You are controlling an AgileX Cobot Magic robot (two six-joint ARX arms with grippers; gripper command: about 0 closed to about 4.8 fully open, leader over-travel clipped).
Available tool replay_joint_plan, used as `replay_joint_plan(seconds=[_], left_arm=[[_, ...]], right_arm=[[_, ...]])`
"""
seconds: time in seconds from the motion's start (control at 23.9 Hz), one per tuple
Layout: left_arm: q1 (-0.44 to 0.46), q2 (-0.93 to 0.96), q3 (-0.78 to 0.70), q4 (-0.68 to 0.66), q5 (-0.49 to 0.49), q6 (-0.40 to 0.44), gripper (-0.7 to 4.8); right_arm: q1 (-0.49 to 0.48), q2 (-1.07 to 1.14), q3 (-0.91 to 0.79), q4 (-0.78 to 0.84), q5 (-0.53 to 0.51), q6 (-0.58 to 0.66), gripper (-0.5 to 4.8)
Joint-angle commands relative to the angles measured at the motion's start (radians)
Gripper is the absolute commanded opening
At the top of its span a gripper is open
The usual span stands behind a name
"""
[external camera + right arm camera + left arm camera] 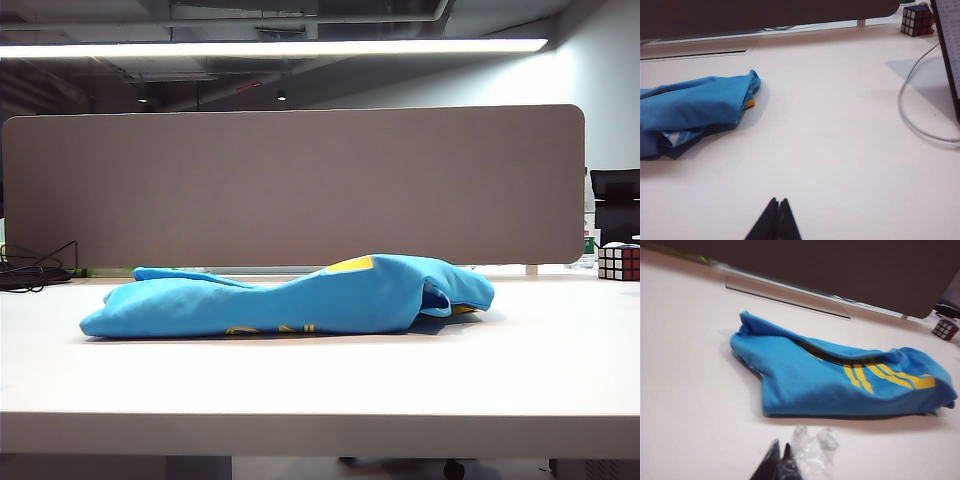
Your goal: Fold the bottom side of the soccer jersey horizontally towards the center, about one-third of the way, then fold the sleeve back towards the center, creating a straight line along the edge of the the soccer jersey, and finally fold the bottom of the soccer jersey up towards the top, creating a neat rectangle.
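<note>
Left claw (pixel 779 460) and right claw (pixel 777 220), both pressed together, hover near the desk (pixel 320 380), clear of the folded soccer jersey (pixel 290 298).

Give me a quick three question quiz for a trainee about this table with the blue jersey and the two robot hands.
1. True or false: the left hand grips the bright sky-blue, yellow-striped soccer jersey.
2. What small multicoloured object sits at the white table's far right edge?
3. The right hand is: A open, B shut and empty, C holding cloth.

Key: 1 false, it is shut and off the jersey; 2 a puzzle cube; 3 B.
</note>
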Motion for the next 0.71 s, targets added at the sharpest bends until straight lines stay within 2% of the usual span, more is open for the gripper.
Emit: replay_joint_plan(seconds=[0.04, 0.13, 0.29, 0.46, 0.54, 0.71], left_arm=[[-0.044, 0.000, 0.001, 0.073, -0.075, 0.081, -0.05], [-0.103, 0.000, 0.001, 0.130, -0.122, 0.167, -0.05], [-0.175, 0.000, 0.001, 0.156, -0.212, 0.207, -0.05], [-0.187, 0.000, 0.000, 0.178, -0.251, 0.266, -0.05], [-0.187, 0.000, 0.000, 0.219, -0.249, 0.272, -0.05], [-0.187, 0.000, 0.000, 0.228, -0.249, 0.241, -0.05]], right_arm=[[0.000, -0.002, -0.006, 0.073, 0.005, -0.018, -0.08], [0.000, -0.002, -0.006, 0.116, 0.006, -0.031, -0.08], [0.000, -0.002, -0.006, 0.137, 0.013, -0.031, -0.08], [0.000, -0.002, -0.006, 0.167, 0.012, -0.054, -0.08], [-0.001, -0.002, -0.006, 0.189, 0.012, -0.098, -0.08], [0.000, -0.002, -0.006, 0.189, 0.008, -0.102, -0.08]])
